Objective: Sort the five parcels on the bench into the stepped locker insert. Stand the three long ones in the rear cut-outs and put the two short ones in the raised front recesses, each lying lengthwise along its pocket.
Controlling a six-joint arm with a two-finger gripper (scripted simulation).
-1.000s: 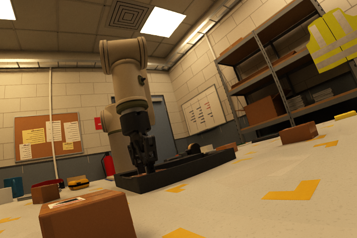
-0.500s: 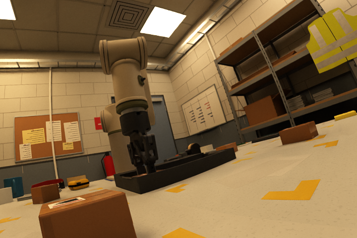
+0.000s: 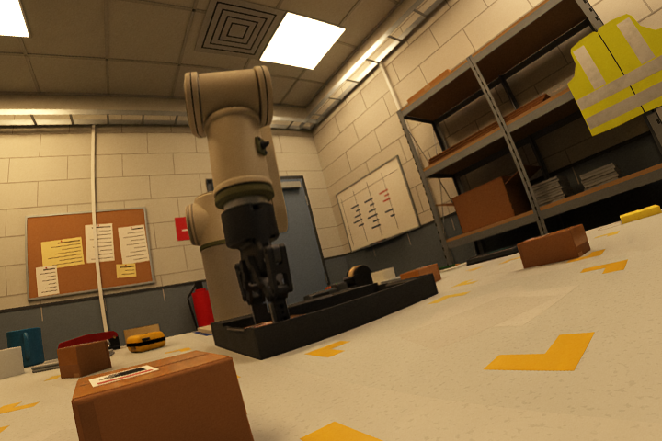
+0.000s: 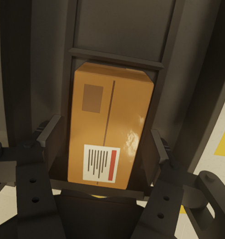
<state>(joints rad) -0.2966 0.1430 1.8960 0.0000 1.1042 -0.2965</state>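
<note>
The short parcel (image 4: 109,127) lies almost hidden behind the rim of the dark locker insert (image 3: 327,312) from the side camera; the wrist camera shows it flat and lengthwise in a pocket at the insert's near end, barcode label up. My gripper (image 4: 102,150) (image 3: 269,307) stands open astride the parcel, holding nothing. Other brown parcels lie on the bench: one large in the near foreground (image 3: 160,398), one to the left (image 3: 83,358), one far right (image 3: 553,246), and one behind the insert (image 3: 420,271).
The insert's walls rise close on either side of my fingers. A tape roll (image 3: 359,274) sits behind the insert, a yellow case (image 3: 145,340) lies left, and a yellow block (image 3: 640,213) lies far right. Yellow floor marks dot the bench.
</note>
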